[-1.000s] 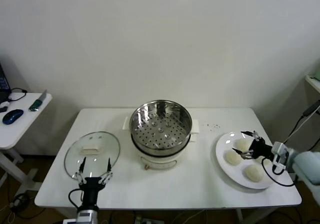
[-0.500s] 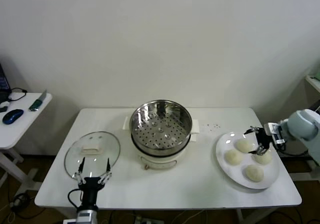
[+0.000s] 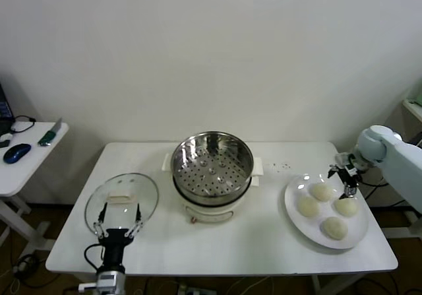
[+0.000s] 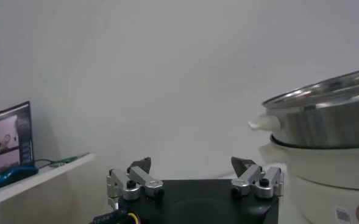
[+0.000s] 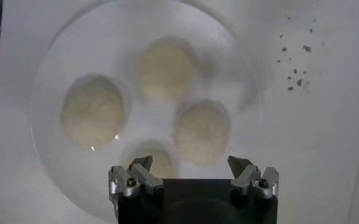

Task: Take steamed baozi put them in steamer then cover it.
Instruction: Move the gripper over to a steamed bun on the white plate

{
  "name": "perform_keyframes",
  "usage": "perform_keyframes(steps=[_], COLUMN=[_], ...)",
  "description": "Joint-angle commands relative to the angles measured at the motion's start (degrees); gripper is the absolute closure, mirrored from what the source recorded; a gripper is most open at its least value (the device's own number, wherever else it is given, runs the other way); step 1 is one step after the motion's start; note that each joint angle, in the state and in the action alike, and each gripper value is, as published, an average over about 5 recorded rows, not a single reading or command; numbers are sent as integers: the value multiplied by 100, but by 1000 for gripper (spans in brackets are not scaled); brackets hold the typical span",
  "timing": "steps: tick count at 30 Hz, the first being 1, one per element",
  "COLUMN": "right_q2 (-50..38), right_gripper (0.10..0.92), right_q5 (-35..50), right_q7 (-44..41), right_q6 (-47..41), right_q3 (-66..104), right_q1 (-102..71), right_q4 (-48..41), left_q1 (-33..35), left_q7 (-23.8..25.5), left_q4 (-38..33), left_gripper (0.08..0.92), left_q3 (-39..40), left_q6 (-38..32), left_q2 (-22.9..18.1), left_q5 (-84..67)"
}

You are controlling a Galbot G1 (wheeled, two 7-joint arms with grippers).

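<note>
Lowered and swung toward the desk's far right edge, the right gripper hovers over the white plate, fingers apart and empty, likely lining up a pick. Four steamed baozi lie there; the steamer stands mid-desk. Near the front left corner, the left gripper waits, fingers apart, beside the glass lid. No readable writing.

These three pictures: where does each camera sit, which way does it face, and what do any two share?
Head view: from the robot's head, looking down at the table; both arms show.
Left wrist view: low by the table, facing level at the back wall, steamer at the right edge; open left pincer shows.
Right wrist view: above the plate, facing down at four buns; open right pincer shows.
Shared: the head view also shows the steamer, plate and buns.
</note>
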Motion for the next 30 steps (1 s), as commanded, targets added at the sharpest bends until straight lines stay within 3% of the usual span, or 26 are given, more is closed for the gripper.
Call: perform_keyframes(steps=[1,16,30], right_q2=[745,1440,1511], right_gripper=[203,203,232], right_q5=[-324,-896,-919], right_q7=[-32,191,145], right_q6=[157,402,516], right_q3=[-327,289,354], right_q1=[258,-168,-209], right_q4=[-1031,-1931,-1991], left_q1=[-36,-120,-208], left_q7=[3,-8,-2], left_q4=[-12,-48,-47], left_gripper=[177,177,177], left_q3=[-77,-125,-112], left_q6=[93,284,340], left_q2=[58,89,102], left_q5=[8,28,78])
